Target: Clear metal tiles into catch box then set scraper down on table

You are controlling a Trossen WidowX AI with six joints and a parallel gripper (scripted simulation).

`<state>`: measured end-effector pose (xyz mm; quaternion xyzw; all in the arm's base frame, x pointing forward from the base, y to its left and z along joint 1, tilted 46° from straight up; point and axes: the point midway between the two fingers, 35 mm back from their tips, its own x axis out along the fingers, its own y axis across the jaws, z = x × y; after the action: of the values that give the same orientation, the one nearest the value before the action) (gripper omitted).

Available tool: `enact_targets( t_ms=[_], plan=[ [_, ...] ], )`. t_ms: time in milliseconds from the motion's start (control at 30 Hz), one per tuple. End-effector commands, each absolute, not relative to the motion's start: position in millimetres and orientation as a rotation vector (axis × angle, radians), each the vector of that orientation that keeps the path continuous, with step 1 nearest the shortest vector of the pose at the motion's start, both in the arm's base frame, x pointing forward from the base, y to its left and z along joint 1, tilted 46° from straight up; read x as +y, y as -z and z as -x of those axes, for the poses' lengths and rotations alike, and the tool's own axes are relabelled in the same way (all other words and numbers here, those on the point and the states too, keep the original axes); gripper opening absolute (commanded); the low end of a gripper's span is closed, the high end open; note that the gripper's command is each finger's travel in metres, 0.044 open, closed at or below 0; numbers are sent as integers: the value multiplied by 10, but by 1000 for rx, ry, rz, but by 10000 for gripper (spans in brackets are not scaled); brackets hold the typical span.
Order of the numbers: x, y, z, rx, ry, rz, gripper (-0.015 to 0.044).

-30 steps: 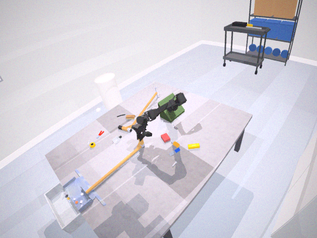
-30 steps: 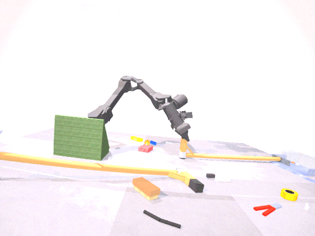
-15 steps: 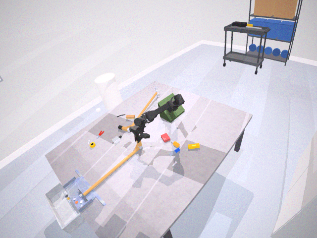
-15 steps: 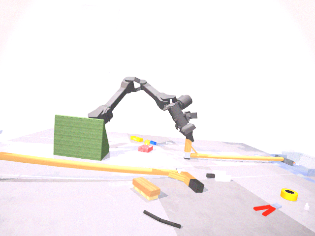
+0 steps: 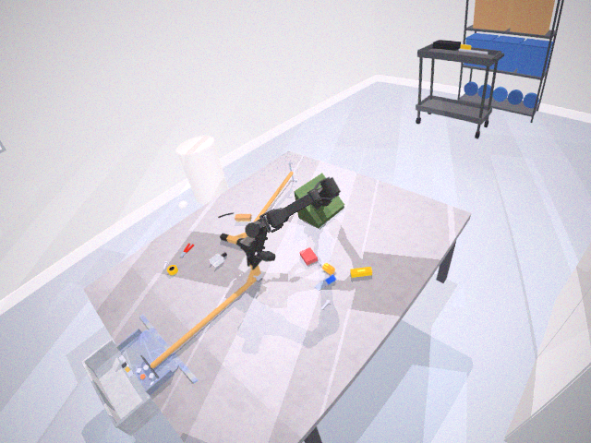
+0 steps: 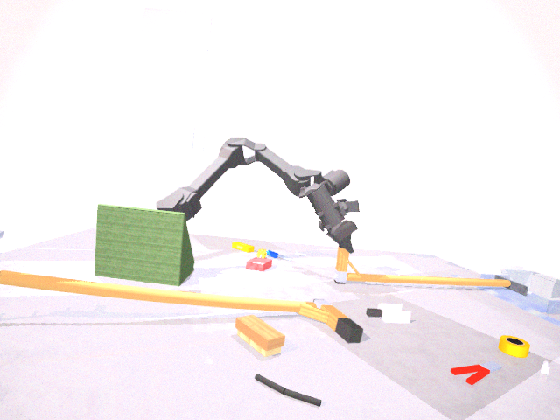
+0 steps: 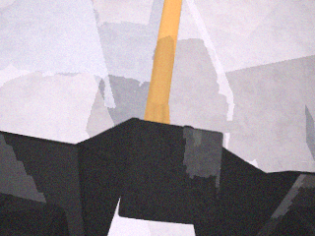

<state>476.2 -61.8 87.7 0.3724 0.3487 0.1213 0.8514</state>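
My gripper is shut on the upright grip of the long scraper. The orange shaft runs low from below the gripper to the bluish bench plate. Its thin dark blade is over the plate, near the catch-box end. Several small white and orange tiles lie between the blade and the pale catch box. A few more pieces show near the box's inner rim; I cannot tell whether they are inside. The blade's contact with the plate is unclear.
A second long tool with a black end lies behind the gripper. A green block stands by the arm's base. A wooden brush, red pliers, yellow tape and a red box lie around.
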Motion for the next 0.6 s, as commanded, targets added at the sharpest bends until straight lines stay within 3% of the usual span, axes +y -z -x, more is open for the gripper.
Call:
enact_targets(
  t_ms=[0, 567],
  plan=[
    [-673, -925, -4861, 720, -248, -781, 0],
    [-723, -933, -5108, 718, -248, -780, 0]
  ],
)
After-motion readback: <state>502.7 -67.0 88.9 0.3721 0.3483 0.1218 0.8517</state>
